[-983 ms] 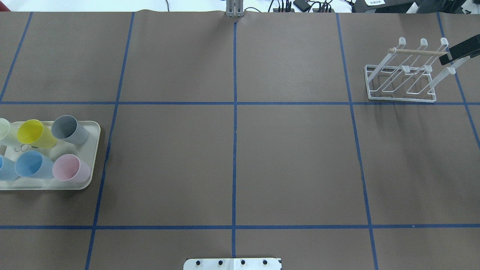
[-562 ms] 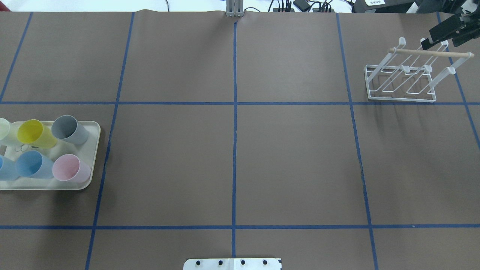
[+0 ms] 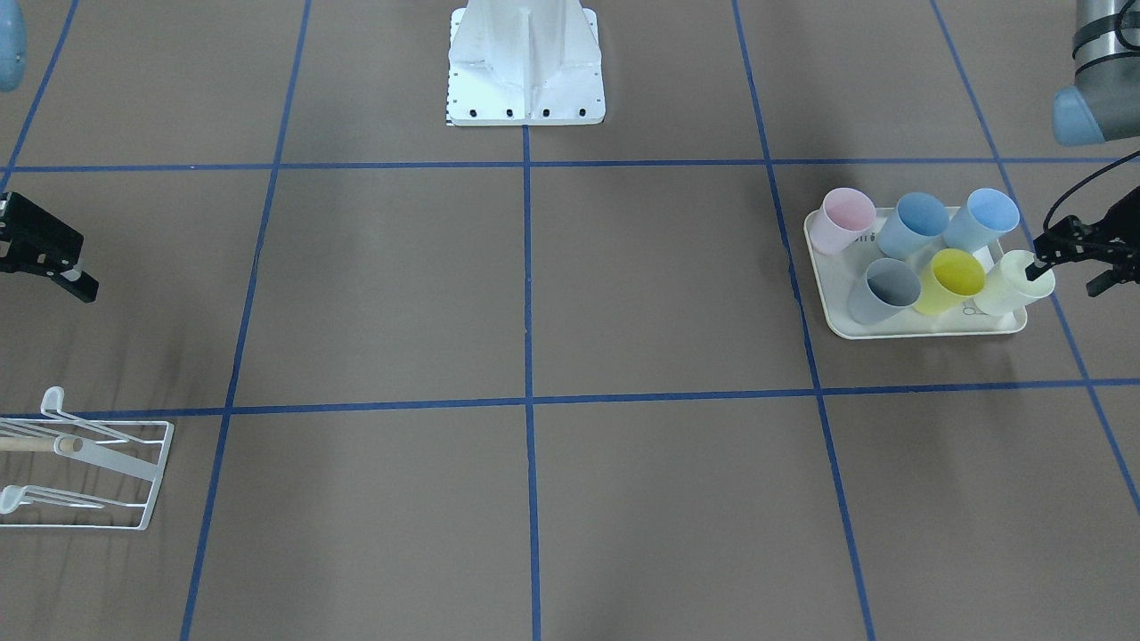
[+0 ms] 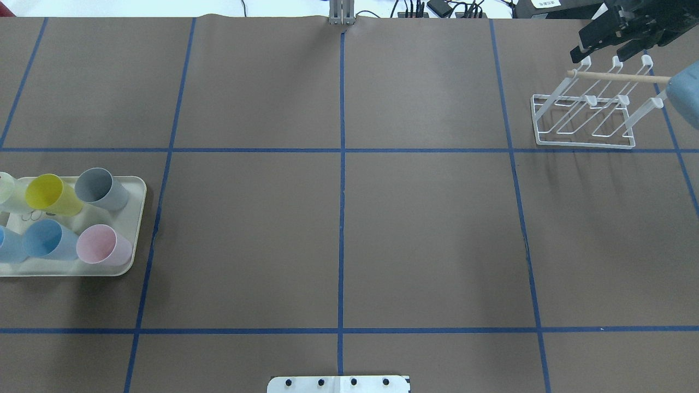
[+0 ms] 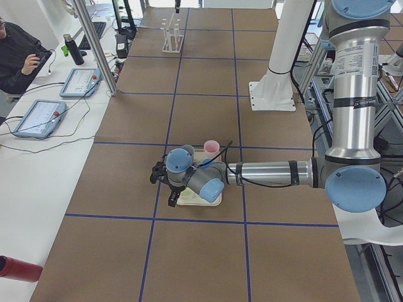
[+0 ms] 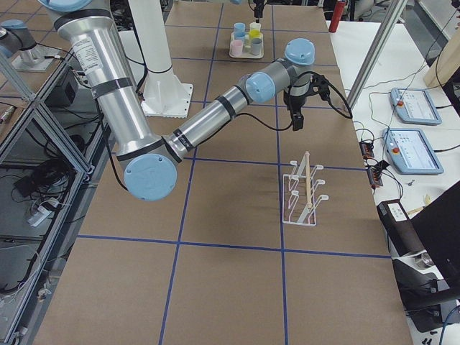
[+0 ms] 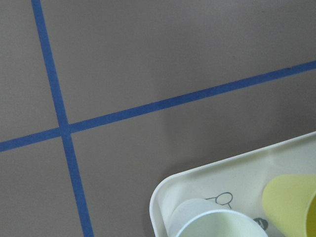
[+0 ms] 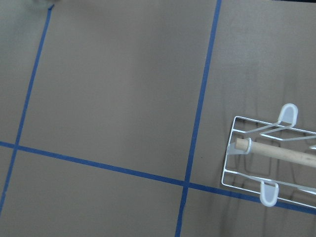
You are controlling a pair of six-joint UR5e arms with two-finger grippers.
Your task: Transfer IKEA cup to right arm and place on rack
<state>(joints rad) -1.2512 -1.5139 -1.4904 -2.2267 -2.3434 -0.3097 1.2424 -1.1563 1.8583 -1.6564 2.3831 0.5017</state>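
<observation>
While overhead omits left claw (image 3: 1066, 276), front view shows it wide at pale cup (image 3: 1002, 298); right claw (image 4: 603, 52) wide near rack (image 4: 585, 145).

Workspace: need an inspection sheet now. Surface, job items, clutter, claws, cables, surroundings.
surface: brown paper table cover with blue tape grid, flat.
job's things: six pastel plastic cups standing on cream rectangular tray; white wire rack with wooden dowel, no cup on it.
clutter: nothing seen.
grippers: left claw open, at the pale green cup, contact unclear; right claw open, empty, raised clear of the rack.
cables: black cable looped at left wrist; plugs at table's far edge.
surroundings: seated person, two tablets on side bench.
</observation>
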